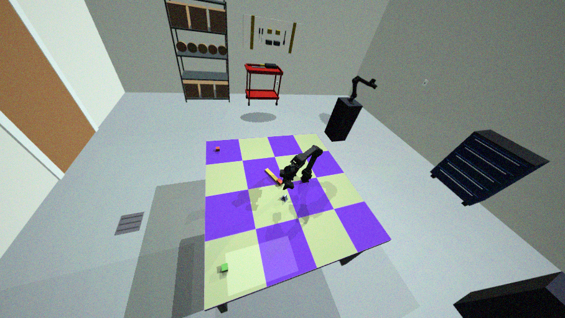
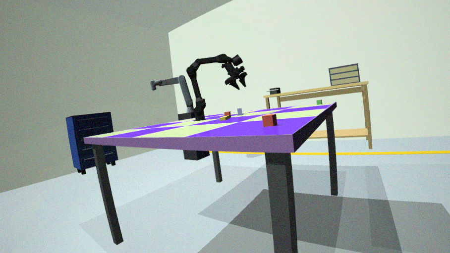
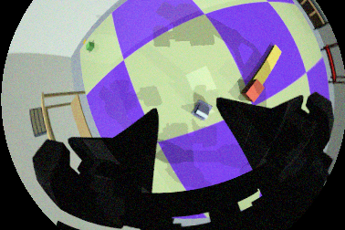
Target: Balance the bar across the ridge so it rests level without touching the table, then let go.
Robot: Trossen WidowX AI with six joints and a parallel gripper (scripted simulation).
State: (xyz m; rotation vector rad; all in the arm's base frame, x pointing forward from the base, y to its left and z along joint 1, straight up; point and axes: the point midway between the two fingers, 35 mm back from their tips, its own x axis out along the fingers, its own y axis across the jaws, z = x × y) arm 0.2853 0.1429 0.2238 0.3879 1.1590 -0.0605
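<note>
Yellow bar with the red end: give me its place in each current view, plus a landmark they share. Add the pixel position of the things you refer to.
Top: the bar (image 1: 272,175) (image 2: 225,117) (image 3: 267,65) lies near the picture's centre, left of the arm.
Exterior: on the table, at the centre, just right of the arm's base.
Wrist: right of centre, above the right-hand finger.
Shared landmark: the green cube (image 1: 224,267) (image 2: 319,102) (image 3: 90,46).
</note>
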